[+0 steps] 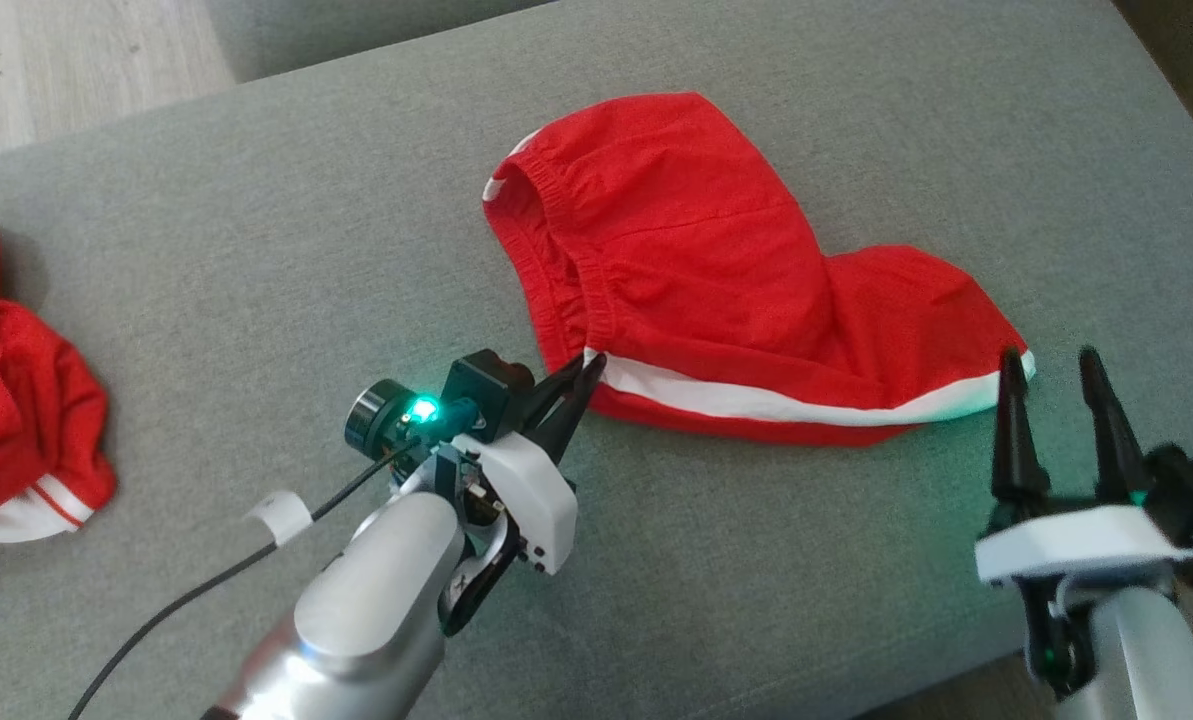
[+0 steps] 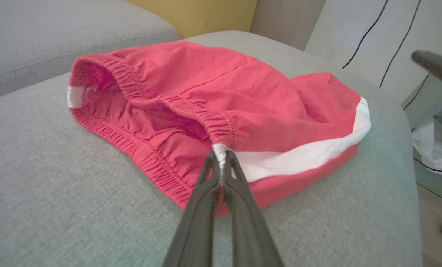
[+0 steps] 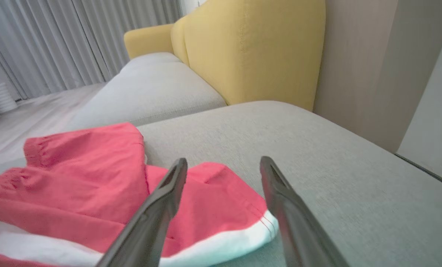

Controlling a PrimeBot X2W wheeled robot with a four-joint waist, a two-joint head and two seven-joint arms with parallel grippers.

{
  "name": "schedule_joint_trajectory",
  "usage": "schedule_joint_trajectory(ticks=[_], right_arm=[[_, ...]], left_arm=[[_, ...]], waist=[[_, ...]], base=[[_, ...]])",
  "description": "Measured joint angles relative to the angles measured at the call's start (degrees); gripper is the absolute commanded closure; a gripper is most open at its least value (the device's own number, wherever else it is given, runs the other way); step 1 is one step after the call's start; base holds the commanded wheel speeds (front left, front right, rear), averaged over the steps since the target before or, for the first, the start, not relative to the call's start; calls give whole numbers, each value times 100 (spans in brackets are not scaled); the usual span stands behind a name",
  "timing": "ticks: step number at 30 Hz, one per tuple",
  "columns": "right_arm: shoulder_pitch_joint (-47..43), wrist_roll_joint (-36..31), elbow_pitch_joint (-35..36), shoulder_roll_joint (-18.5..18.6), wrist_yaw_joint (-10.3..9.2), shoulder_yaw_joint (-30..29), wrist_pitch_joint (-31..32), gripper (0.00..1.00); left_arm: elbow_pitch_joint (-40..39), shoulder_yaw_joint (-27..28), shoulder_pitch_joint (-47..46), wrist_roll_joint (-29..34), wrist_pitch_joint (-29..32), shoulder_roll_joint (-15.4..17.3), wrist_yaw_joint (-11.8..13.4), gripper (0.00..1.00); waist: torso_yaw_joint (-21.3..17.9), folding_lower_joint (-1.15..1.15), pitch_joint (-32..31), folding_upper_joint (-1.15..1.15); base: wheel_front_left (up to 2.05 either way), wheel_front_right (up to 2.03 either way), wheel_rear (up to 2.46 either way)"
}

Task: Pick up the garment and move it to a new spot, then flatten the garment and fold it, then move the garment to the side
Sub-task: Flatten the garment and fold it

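Note:
The garment (image 1: 696,270) is a pair of red shorts with a white side stripe, lying folded on the grey cushion (image 1: 256,260). My left gripper (image 1: 588,368) is shut on the garment at the near end of its elastic waistband, where the white stripe begins. In the left wrist view the garment (image 2: 221,89) has that white corner pinched between the tips of the left gripper (image 2: 222,156). My right gripper (image 1: 1049,362) stands open just beside the hem corner at the right. In the right wrist view the right gripper (image 3: 224,165) hangs open above the garment's (image 3: 76,178) white-edged hem.
A second red piece of clothing (image 1: 6,400) with white trim lies crumpled at the cushion's left edge. A yellow sofa back (image 3: 250,48) rises beyond the cushion. The cushion's right edge (image 1: 1186,130) drops off close to my right arm. A black cable (image 1: 206,590) trails from my left wrist.

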State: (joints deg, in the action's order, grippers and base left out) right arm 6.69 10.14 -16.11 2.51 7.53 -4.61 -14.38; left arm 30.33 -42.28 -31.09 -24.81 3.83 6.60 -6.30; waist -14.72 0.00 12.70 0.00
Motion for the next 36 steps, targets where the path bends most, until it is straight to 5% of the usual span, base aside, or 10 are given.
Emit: schedule_joint_trajectory(ticks=[10,36], right_arm=[[115,-642,-1308,-1,0,-603,281,0],[454,-1215,-1770,0,0,-525,541,0]], left_arm=[[-223,1,127,2,-142,35,186,100],[-492,-14,236,-52,-180,241,380,100]], waist=[[138,0,-26,0],[206,0,-52,0]], base=[[0,0,0],[0,0,0]])
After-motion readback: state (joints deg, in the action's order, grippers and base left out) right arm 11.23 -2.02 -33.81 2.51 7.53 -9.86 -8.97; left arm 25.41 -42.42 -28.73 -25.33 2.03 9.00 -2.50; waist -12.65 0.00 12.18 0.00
